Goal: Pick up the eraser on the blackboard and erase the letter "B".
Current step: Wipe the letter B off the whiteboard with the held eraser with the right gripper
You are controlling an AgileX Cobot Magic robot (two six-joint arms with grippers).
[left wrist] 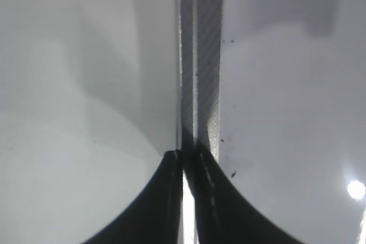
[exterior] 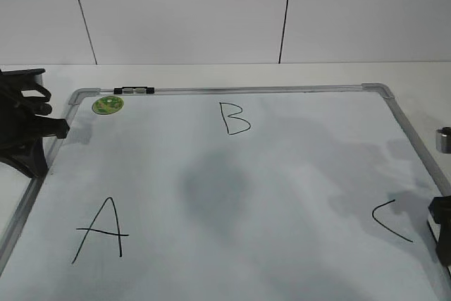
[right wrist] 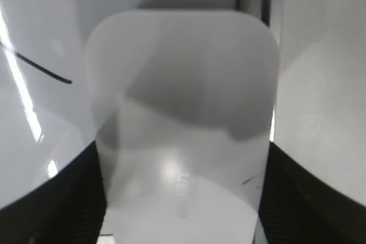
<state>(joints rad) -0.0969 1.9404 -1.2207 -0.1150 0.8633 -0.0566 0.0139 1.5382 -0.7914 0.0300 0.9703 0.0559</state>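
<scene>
**Eraser between the right gripper's fingers at the board's right edge; "B" intact**

White tiled wall fills the background of my exterior view, with a pale desk (exterior: 423,79) running under it. On the desk lies the blackboard (exterior: 296,174), really a bluish-white board in a grey metal frame. A round green sticker (exterior: 108,104) sits near its far-left corner, and a black-and-white marker (exterior: 133,91) rests on the top frame rail just beside it. I can read three black letters: the letter "B" (exterior: 235,118) near the top middle, whole and unsmeared, a large "A" (exterior: 102,230) at the lower left, and a "C" (exterior: 390,220) at the lower right.

My left gripper (exterior: 62,129) sits at the board's left edge; in the left wrist view its dark fingers (left wrist: 166,198) are drawn together to a narrow slit over the frame rail.

My right gripper (right wrist: 183,221) is barely visible at the right border of the exterior view, close to the "C". In the right wrist view the white eraser (right wrist: 183,112) fills the frame, sitting between the two dark fingers (right wrist: 57,204), which flank its sides; I cannot tell for certain that they press on it. A stroke of black marker shows on the board to the eraser's left.

The small metal cylinder (exterior: 443,139) beyond the right frame is part of my right arm.
</scene>
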